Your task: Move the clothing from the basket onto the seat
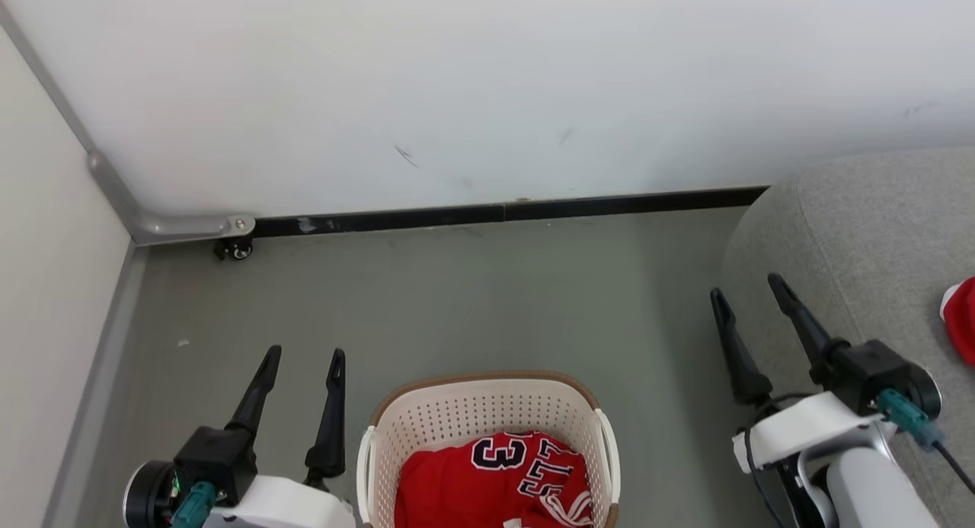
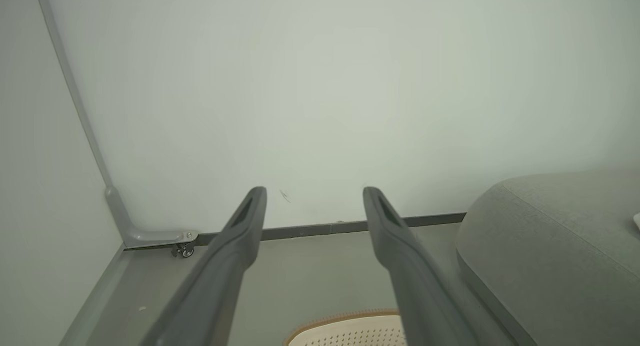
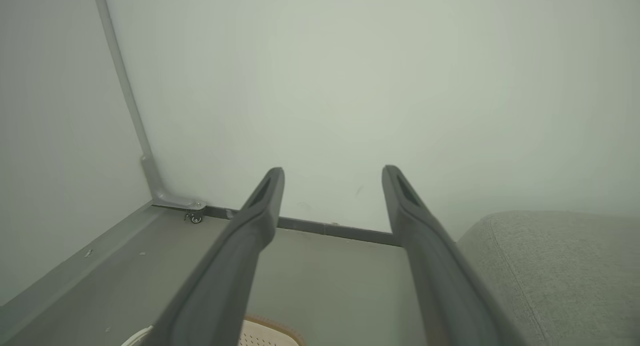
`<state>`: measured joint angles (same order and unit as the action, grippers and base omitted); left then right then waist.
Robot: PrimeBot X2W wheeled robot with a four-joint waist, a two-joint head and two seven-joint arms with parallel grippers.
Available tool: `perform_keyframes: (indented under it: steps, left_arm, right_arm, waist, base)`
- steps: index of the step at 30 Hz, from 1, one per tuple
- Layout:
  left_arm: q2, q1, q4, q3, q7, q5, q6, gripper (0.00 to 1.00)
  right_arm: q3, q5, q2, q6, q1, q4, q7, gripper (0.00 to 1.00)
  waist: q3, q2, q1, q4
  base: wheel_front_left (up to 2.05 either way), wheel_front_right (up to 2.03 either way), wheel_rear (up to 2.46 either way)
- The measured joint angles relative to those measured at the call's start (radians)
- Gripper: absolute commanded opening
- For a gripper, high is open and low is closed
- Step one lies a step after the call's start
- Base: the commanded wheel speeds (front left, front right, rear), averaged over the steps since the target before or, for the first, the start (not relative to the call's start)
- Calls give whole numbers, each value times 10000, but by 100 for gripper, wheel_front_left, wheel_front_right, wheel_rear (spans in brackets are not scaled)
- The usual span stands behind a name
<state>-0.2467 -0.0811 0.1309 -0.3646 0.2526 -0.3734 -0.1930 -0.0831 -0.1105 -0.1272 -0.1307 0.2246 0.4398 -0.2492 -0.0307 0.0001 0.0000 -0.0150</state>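
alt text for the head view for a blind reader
A cream basket holding a red jersey sits on the grey floor between the open, empty left gripper and right gripper. A grey seat at right carries another red garment at the frame edge.
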Motion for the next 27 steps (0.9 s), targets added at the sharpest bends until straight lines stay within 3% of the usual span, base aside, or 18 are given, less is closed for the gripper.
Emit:
perform_keyframes:
  steps: [8, 27]
  left_arm:
    - [44, 411, 123, 29, 0, 176, -6, 100]
    - [174, 626, -65, 314, 0, 408, 44, 100]
  right_arm:
    - [374, 217, 543, 0, -982, -387, 0, 100]
    - [199, 669, 771, 0, -2237, -1471, 117, 100]
  waist:
    - [423, 0, 0, -125]
    - [628, 0, 0, 122]
  base:
    - [0, 0, 0]
    - [0, 0, 0]
